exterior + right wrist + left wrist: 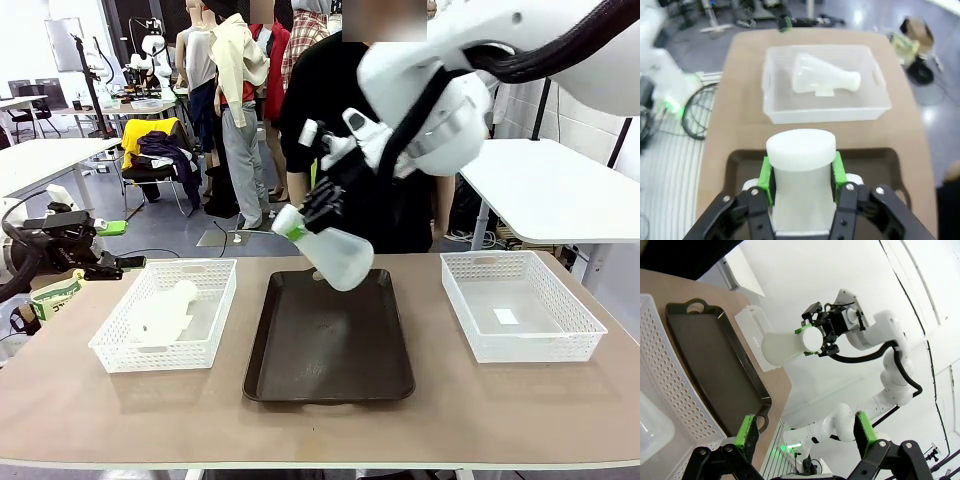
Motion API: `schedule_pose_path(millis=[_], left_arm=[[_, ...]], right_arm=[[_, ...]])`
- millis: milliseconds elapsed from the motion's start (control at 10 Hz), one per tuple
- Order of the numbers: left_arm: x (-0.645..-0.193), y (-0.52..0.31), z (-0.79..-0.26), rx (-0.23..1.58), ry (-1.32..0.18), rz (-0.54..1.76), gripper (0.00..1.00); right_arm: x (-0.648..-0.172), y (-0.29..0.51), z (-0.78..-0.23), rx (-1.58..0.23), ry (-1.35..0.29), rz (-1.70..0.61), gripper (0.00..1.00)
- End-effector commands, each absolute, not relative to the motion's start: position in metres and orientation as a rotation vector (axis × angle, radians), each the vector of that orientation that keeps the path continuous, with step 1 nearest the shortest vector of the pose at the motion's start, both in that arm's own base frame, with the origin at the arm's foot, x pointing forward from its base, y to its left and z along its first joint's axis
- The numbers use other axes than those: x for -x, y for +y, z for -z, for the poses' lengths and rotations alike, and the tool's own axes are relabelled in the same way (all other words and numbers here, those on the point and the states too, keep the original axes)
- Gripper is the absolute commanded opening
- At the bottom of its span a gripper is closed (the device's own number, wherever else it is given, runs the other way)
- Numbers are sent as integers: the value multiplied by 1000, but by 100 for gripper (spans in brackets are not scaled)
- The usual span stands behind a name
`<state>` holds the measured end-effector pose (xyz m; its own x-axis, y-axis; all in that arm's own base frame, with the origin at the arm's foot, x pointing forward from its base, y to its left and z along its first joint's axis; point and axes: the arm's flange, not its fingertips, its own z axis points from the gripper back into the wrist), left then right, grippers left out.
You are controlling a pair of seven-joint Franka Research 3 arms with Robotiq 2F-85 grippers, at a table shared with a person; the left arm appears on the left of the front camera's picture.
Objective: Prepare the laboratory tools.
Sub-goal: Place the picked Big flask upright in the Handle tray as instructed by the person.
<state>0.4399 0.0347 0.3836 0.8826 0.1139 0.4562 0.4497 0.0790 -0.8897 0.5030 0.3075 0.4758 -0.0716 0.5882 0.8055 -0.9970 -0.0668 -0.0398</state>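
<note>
One flask (340,258), neck pinched by the right claw (296,229) (left claw (805,431) wide), should go upright onto the tray (330,365).

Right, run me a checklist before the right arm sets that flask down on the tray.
1. Grip: right gripper shut on the held flask at its neck: ok.
2. Position: held flask above the tray: ok.
3. Attitude: held flask upright: not ok, tilted.
4. Landing spot: tray bare beneath it: ok.
5. Other arm: left gripper open, off to the tray's side: ok.
6. Other tool: second flask lying in the left basket: ok.
</note>
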Motion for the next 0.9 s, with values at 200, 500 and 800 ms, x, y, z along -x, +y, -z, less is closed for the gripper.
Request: schedule_pose_path(millis=[200,500,800], left_arm=[[-439,36,-383,1484,-485,278,100],[-439,36,-383,1484,-485,278,100],[-439,36,-383,1484,-485,278,100]], right_arm=[[-520,265,-438,-967,-802,-1596,0],[-515,263,-444,-893,-780,-1609,0],[-515,263,-444,-893,-780,-1609,0]])
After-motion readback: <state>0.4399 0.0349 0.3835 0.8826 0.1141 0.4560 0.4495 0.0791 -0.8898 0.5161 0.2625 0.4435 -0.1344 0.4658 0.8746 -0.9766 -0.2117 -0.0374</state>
